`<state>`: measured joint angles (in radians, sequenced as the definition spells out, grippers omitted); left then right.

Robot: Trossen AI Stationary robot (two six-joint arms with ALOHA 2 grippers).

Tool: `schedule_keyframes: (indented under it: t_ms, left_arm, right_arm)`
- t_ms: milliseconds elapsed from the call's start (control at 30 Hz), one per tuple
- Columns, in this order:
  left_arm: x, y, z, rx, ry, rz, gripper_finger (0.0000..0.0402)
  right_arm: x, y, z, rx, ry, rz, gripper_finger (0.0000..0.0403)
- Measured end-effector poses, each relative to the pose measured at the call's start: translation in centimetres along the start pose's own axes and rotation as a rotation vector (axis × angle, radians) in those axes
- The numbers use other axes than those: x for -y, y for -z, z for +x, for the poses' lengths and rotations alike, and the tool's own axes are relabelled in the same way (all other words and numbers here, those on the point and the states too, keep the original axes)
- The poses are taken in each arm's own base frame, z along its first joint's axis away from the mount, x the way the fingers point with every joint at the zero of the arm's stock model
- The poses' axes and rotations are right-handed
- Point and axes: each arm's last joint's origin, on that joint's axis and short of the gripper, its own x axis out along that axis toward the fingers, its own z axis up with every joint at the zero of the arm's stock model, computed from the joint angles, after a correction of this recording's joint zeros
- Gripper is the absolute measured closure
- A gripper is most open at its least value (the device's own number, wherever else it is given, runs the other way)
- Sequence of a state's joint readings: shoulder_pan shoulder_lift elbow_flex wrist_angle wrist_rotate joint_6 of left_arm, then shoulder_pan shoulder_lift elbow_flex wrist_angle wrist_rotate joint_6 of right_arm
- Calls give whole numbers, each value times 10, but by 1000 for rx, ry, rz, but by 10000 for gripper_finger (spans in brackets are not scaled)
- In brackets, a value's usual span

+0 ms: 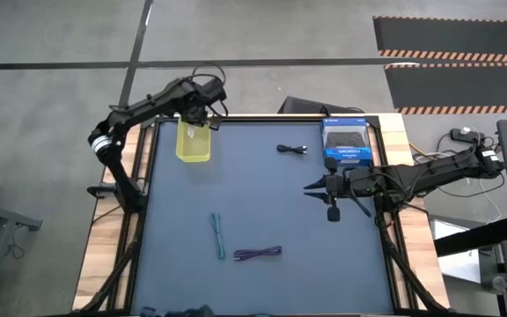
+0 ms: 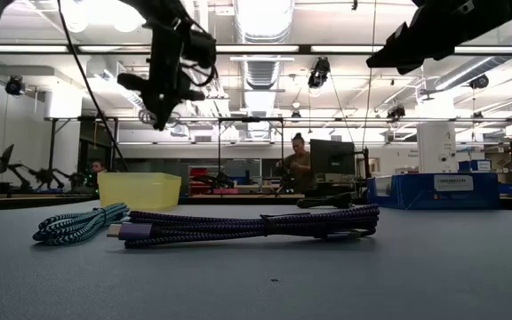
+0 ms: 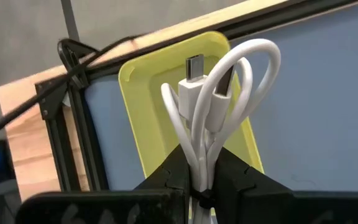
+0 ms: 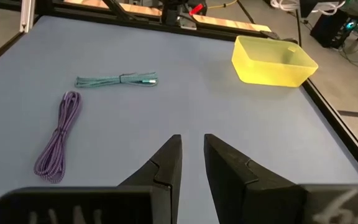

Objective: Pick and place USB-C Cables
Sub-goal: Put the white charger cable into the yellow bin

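Counter point(image 1: 324, 282) blue-grey; left end effector point(image 3: 202, 180) clamped on white cable point(image 3: 219, 93) over yellow bin point(image 1: 194, 143) (placing step); next: release; right end effector point(image 4: 192, 163) apart, idle.

Blue box point(image 1: 348, 143) lid label: white print is seen in the high view, but no word can be made out.
Blue box point(image 2: 447, 189) side label: a white label with dark lettering is seen in the low view; the lettering cannot be read.
Other surfaces around the blue box: no text, brand, number or sign can be read.
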<state>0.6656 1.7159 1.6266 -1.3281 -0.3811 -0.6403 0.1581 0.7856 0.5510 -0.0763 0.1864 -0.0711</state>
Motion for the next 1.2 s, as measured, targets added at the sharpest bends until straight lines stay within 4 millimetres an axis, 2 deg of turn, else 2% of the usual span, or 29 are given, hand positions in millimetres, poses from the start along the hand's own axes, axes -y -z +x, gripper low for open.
schedule_keyframes:
  t_ms: [300,467,733,1000,1200]
  left_arm:
    - [-8,-13,30,-74,-43,-48,381]
    - [-4,-16,44,-135,-28,-50,381]
    - [4,-16,60,-187,-38,-34,381]
    - [3,-16,75,-226,-63,-17,381]
    - [1,-6,92,-267,-90,-9,381]
  right_arm:
    - [0,1,0,-11,-2,-2,346]
    - [0,2,0,-25,-4,-10,344]
    - [0,3,0,-25,-4,-14,345]
    - [0,3,0,-25,-4,-14,346]
    - [-1,4,1,-29,-4,-14,350]
